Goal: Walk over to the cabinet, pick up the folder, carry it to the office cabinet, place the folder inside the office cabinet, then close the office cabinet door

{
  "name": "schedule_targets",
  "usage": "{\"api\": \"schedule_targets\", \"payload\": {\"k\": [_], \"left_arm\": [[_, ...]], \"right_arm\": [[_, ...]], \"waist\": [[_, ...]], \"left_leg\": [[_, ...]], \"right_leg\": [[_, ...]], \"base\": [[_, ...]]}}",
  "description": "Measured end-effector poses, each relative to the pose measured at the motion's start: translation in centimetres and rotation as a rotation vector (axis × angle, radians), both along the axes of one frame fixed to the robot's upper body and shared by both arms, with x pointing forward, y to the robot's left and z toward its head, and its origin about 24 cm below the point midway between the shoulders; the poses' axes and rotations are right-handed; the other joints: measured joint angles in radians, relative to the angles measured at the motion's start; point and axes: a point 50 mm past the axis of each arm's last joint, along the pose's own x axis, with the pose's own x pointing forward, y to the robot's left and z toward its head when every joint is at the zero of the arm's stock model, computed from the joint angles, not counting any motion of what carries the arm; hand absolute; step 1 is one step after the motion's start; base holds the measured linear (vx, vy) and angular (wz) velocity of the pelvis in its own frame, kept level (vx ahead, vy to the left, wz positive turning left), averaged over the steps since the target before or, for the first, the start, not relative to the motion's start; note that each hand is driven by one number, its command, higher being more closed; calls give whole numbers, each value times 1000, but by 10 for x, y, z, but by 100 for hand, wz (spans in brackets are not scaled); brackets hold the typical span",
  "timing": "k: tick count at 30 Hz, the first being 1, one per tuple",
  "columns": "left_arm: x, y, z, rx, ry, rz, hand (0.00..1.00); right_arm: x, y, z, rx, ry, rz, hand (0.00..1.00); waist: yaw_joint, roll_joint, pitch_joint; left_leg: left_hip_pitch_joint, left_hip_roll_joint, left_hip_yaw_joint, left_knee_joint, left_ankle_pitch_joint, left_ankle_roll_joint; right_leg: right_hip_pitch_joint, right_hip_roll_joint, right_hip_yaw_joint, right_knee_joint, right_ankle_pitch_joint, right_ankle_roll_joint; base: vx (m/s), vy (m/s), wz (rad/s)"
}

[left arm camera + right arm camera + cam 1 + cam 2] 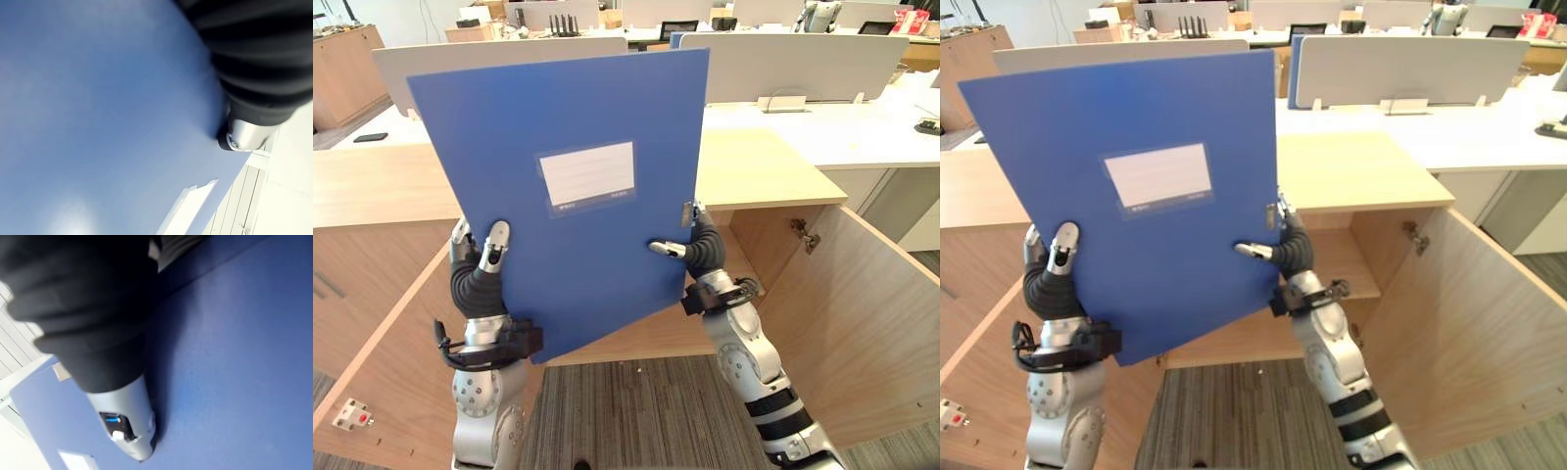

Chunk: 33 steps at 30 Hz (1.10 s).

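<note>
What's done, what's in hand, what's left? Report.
Done: the blue folder is picked up and brought to the office cabinet, whose doors stand open. In hand: left hand and right hand pinch the folder, raised before the opening. Left: set it inside, then close the door.

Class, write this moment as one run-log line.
blue folder: tilted, gripped by left hand and right hand | office cabinet: doors open | placing: pending

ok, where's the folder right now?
Centre of the eye views: the blue folder is held up, tilted, pinched between the left hand on its left edge and the right hand on its right edge, before the open office cabinet.
</note>
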Motion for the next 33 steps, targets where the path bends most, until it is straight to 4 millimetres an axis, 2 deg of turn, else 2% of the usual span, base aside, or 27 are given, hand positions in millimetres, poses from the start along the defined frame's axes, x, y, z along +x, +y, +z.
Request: {"api": "schedule_targets", "payload": {"k": [4,5,10,11,17,22,24,26,27,29,30,32,33], "left_arm": [[0,0,0,-13,-2,-13,100],[0,1,0,-14,-2,-18,100],[0,3,1,-32,-6,-36,100],[-1,4,2,-42,-14,-40,0],[-6,-1,5,-82,-50,-116,0],[-12,-10,-15,-71,40,-262,0],[-10,-10,-33,-50,121,-317,0],[-5,-10,-72,-24,306,-418,0],[-6,-11,-83,-12,360,-447,0],[-19,-15,-125,34,569,-561,0],[-23,-16,-135,49,624,-589,0],[-43,-15,-177,108,836,-670,0],[-47,-14,-187,115,885,-676,0]], "right_arm": [[5,3,1,-33,-2,13,0],[6,4,2,-50,-5,22,100],[10,6,7,-136,-33,76,100],[11,6,10,-162,-48,113,100],[15,0,14,-151,3,195,100],[12,-13,1,-244,93,275,100],[10,-21,-5,-301,114,290,100],[1,-37,-20,-381,156,281,100],[-2,-41,-25,-403,171,274,100],[-15,-59,-43,-505,225,247,100],[-18,-63,-46,-530,232,241,100],[-30,-75,-52,-653,214,215,100],[-32,-77,-51,-684,195,201,100]], "waist": [[7,0,-1],[8,0,-1],[11,0,-1],[12,-1,-1],[28,-1,-1],[28,-2,-2],[28,-2,-3],[28,-3,-4],[25,-3,-4],[9,-4,-3],[7,-4,-3],[-7,-3,-3],[-12,-3,-3]], "left_leg": [[0,0,-2,0,3,2],[0,0,-2,0,3,1],[0,0,-3,0,5,1],[-1,0,-3,0,5,1],[-3,1,-5,0,5,0],[-11,5,-9,0,8,-2],[-21,11,-9,0,11,-4],[-22,14,-9,0,13,-5],[-22,14,-8,0,13,-5],[-24,15,0,-1,12,-6],[-24,16,4,-1,11,-6],[-24,23,18,-1,2,-12],[-24,26,20,-1,-1,-15]], "right_leg": [[0,0,-1,3,0,-1],[0,0,-1,4,-1,-1],[-1,0,-1,5,-2,-5],[-1,0,-1,5,-2,-5],[-3,1,-1,5,-1,-4],[-9,5,0,6,0,-2],[-22,10,1,10,1,-2],[-25,13,2,12,1,-2],[-26,13,3,12,1,-2],[-33,13,11,13,1,-2],[-35,13,14,13,1,-2],[-40,17,28,7,2,-1],[-41,19,30,5,2,-2]], "base": [[0,0,0],[0,0,0],[0,0,0],[0,0,0],[0,0,0],[0,0,0],[0,0,0],[0,0,0],[-5,-5,-5],[2,4,-10],[0,7,-17],[-2,5,-19],[-1,-2,-16]]}}
